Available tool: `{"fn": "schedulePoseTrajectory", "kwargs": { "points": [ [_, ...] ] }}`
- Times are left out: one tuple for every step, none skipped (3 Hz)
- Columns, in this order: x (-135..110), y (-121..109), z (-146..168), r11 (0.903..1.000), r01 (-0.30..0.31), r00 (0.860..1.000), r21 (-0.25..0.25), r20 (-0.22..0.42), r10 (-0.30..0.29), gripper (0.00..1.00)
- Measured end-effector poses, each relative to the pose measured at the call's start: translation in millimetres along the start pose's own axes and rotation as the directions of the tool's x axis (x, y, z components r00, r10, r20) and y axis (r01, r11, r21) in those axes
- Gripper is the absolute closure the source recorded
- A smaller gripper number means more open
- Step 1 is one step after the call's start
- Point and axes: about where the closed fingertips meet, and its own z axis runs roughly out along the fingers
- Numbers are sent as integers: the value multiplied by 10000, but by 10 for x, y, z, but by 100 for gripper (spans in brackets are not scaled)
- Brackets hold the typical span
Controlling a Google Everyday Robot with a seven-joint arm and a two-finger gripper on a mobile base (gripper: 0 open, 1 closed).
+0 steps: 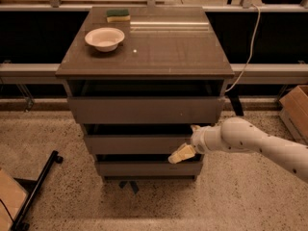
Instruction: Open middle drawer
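The cabinet has three stacked grey-brown drawer fronts. The middle drawer (137, 144) is the medium-height panel between the tall top front (144, 110) and the short bottom front (144, 168). A dark gap shows above its top edge. My gripper (188, 141) on the white arm (250, 141) comes in from the right and sits at the right part of the middle drawer's front. One cream fingertip (195, 127) is at the gap above the panel. The other finger (181, 154) lies in front of the panel's lower edge. The fingers are spread apart.
A white bowl (104, 38) and a green-and-yellow sponge (118, 15) sit on the cabinet top (163, 47). A cardboard box (296, 107) stands on the floor at right, a black stand leg (36, 191) at lower left. A white cable (248, 47) hangs at right.
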Motion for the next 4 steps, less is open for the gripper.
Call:
{"fn": "schedulePoseTrajectory", "kwargs": {
  "points": [
    [-15,17,-18,10000,-14,10000,17,-30,15,0],
    [34,-23,143,9987,-510,9975,-7,489,510,0],
    [181,-134,405,9937,-1111,9902,-112,845,1116,0],
    [277,-254,612,9889,-1465,9822,-260,1153,1486,0]
  ]
}}
